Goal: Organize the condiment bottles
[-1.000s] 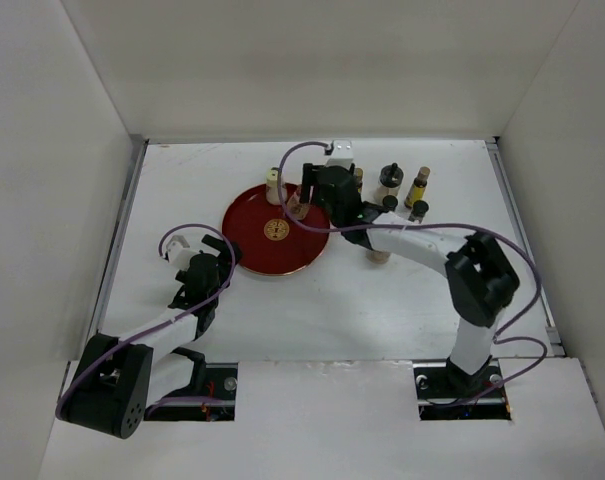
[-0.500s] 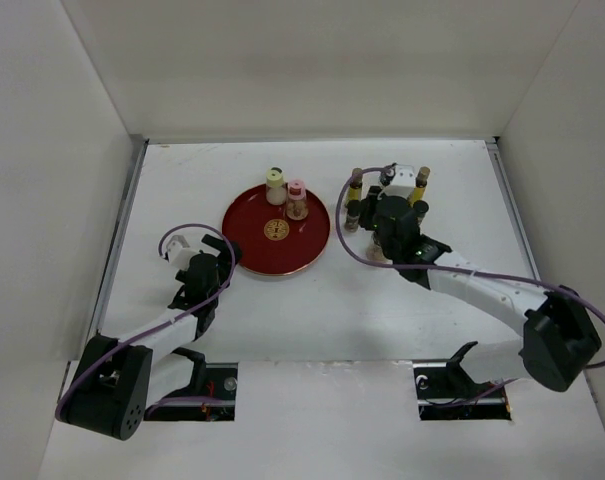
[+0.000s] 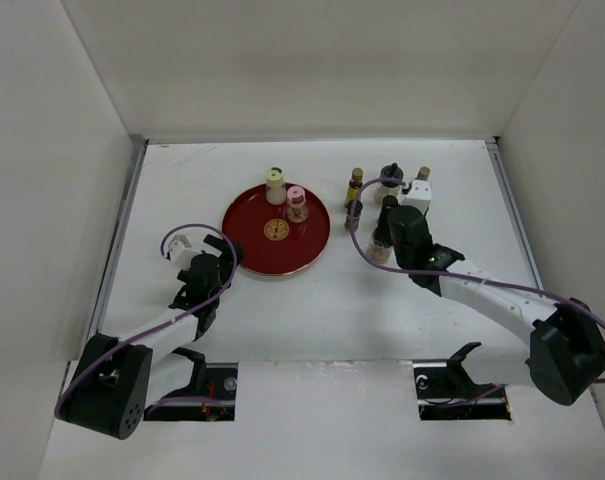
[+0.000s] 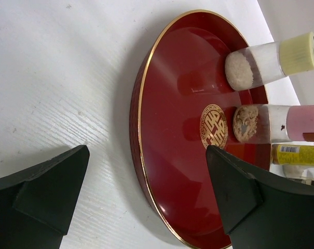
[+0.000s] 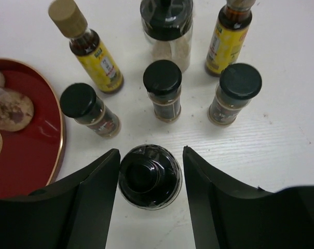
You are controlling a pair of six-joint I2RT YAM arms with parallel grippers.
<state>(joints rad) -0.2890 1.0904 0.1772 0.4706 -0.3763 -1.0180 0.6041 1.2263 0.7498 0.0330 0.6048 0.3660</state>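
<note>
The round red tray [image 3: 262, 250] holds a cream-capped bottle [image 3: 275, 185] and a pink-capped bottle [image 3: 296, 203]; both also show in the left wrist view, the cream-capped bottle [image 4: 273, 59] above the pink-capped bottle [image 4: 281, 123]. Right of the tray stand several bottles. My right gripper [image 3: 382, 238] is open, its fingers on either side of a black-capped jar [image 5: 150, 176] on the table, with a small gap on the right side. Beyond it stand a yellow bottle [image 5: 92, 52], three black-capped jars [image 5: 164, 89], a clear jar [image 5: 167, 28] and another yellow bottle [image 5: 229, 33]. My left gripper [image 3: 210, 270] is open and empty at the tray's near left rim [image 4: 141, 155].
White walls close in the table on the left, back and right. The tray's edge [image 5: 55, 150] lies just left of the right gripper's jar. A lilac cable loops over each arm.
My right gripper has left the tray, swung right to the bottle group and come down around the black-capped jar. The pink-capped bottle now stands free on the tray. The left arm has not moved.
</note>
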